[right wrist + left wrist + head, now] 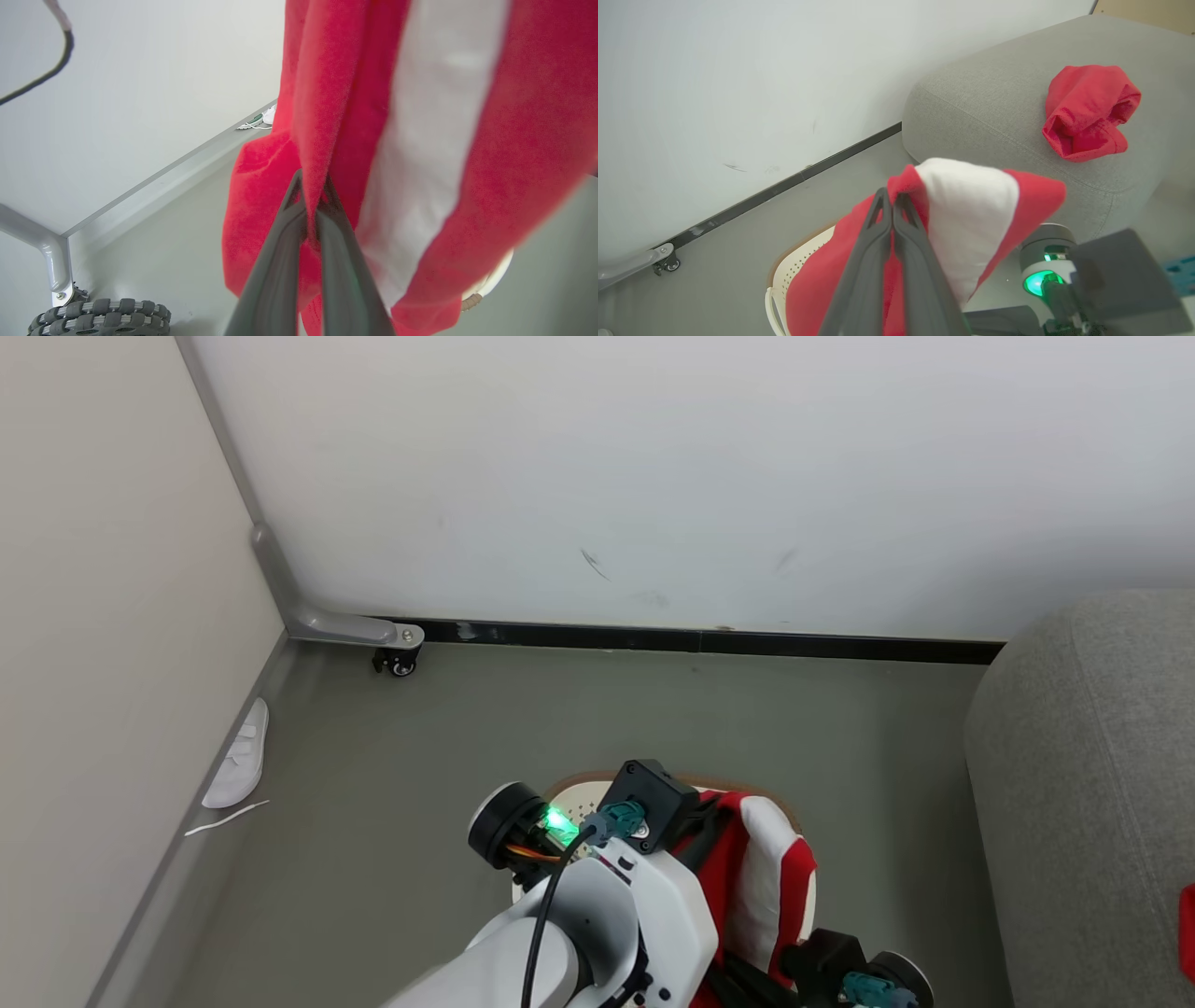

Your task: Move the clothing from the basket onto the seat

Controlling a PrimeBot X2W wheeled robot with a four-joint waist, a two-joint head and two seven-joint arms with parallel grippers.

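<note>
Two red garments (971, 210) (1087, 112), one basket (798, 266), one sofa (980, 102)

Open grey floor (467, 728) lies left of and beyond the basket (581, 795), free up to the far wall (653, 476). At the foot of the left wall lie a slipper (238, 765) and a white strip (227, 818); in the far left corner a castered metal leg (355, 628) juts out. The sofa (1083, 784) walls off the right side; a lane of floor runs between it and the basket. The banded garment (770, 877) hangs over the basket's mouth, with the left arm (597, 933) above it, so little of the opening seems reachable. On the sofa top a red bundle (1087, 112) takes one patch; bare cushion surrounds it
</note>
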